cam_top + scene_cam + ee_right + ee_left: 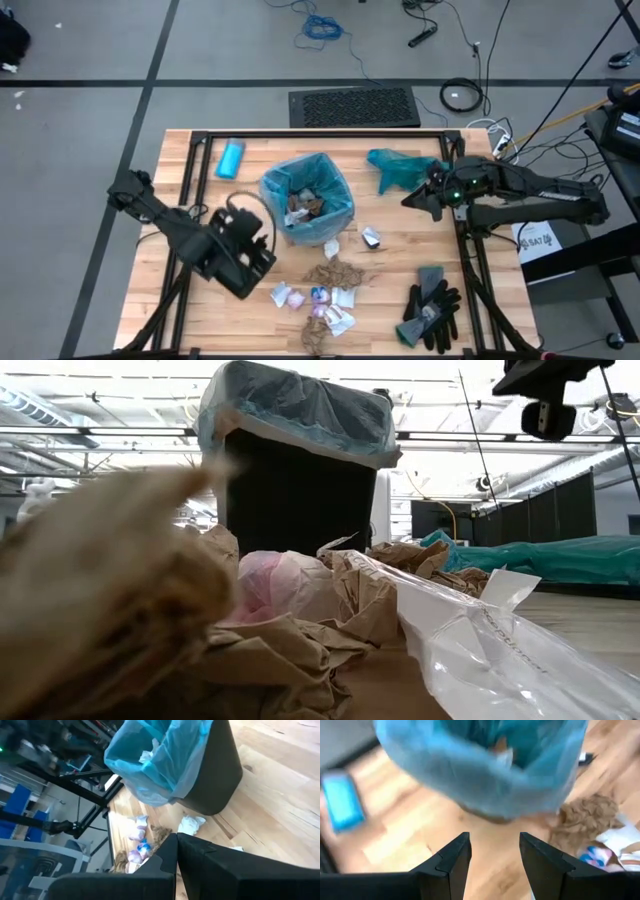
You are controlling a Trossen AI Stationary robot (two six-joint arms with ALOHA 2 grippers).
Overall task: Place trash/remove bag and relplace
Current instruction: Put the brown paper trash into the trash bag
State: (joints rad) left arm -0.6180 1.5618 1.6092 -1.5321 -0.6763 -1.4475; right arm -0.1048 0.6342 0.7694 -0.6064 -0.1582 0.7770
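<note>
Trash (325, 290) is lying scattered on the desk (200, 210) in front of the dark bin (300, 495); more scraps are sitting inside the bag (305, 195) lining that bin, their kind hard to make out. Left tool (492, 855) is hovering beside the bin, fingers parted and gripping nothing. Right tool (176, 851) is waiting near the teal bag (400, 168), fingers pressed together, empty. Crumpled paper is blocking much of the low view.
</note>
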